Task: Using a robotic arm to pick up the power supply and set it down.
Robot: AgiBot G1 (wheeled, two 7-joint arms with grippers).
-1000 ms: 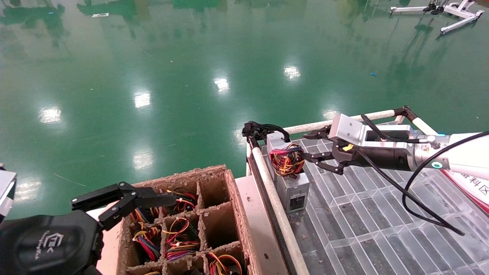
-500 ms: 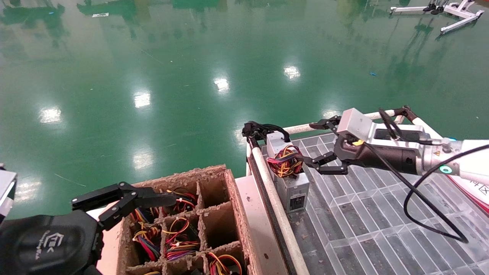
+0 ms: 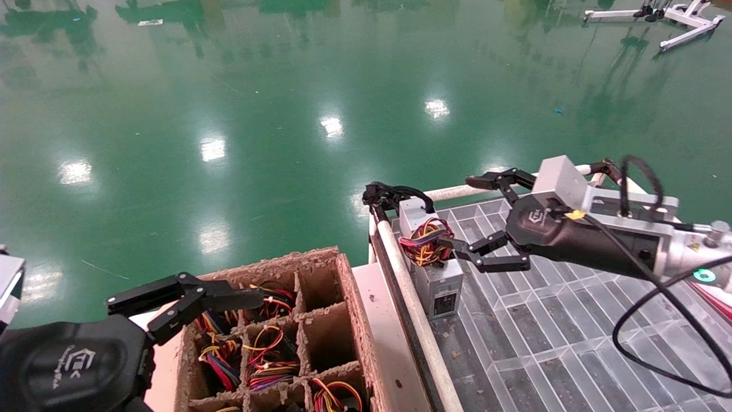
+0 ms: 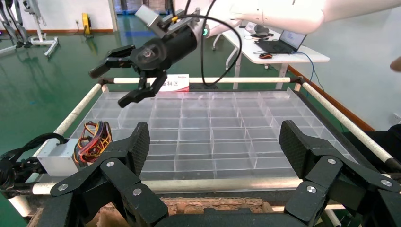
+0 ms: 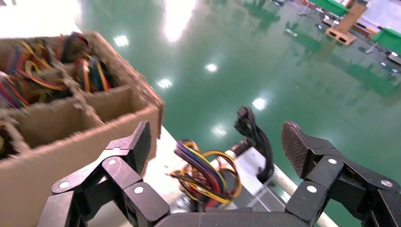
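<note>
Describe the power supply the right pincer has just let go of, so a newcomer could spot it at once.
Start at the clear gridded tray with white tube rails, right of the cardboard divider box. In its far-left corner, against the rail, stands the power supply, a small grey metal box, with the open right pincer beside it. Unlike the box's loose wire bundles, it has a metal case topped by a red, yellow and black coil.

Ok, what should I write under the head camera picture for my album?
Right gripper open beside the power supply on the clear grid tray; left gripper open over the cardboard box.
</note>
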